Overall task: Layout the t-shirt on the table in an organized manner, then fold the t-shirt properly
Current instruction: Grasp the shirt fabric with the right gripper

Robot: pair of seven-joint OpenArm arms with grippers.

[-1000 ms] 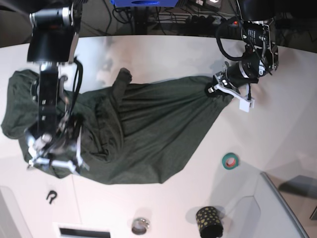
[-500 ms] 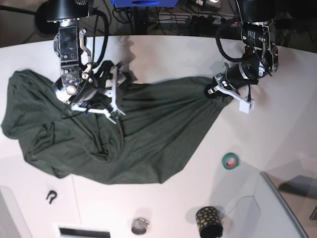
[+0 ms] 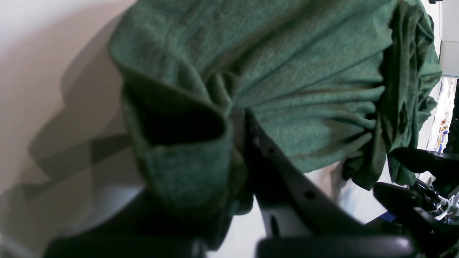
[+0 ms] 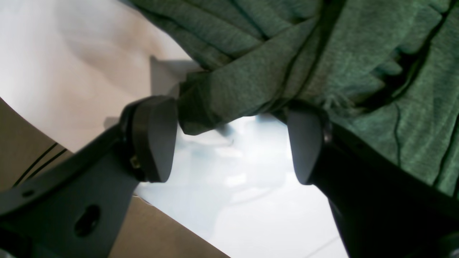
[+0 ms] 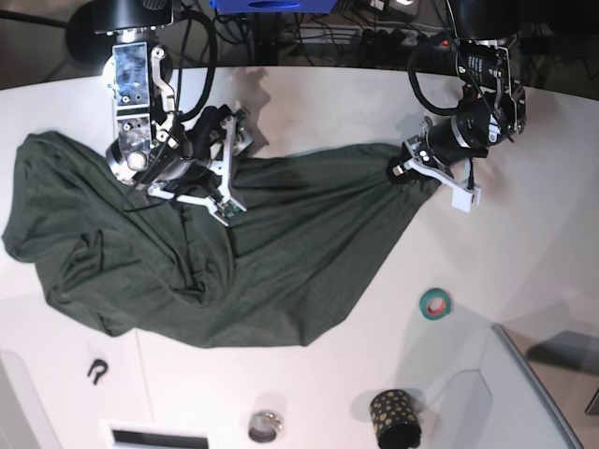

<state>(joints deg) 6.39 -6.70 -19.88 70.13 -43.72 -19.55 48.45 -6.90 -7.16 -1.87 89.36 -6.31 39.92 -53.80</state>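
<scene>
Across the table [image 5: 309,94], the t-shirt [image 5: 281,253] lies bunched; the left end effector [image 5: 412,168] pinches its right corner, while the right end effector [image 5: 225,164] gapes wide upper left. Pulling now could drag fabric unevenly.

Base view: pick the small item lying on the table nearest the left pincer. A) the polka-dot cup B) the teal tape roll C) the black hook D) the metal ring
B: the teal tape roll lies on the table below the left pincer, which is shut on the t-shirt; the other items sit farther off.
</scene>
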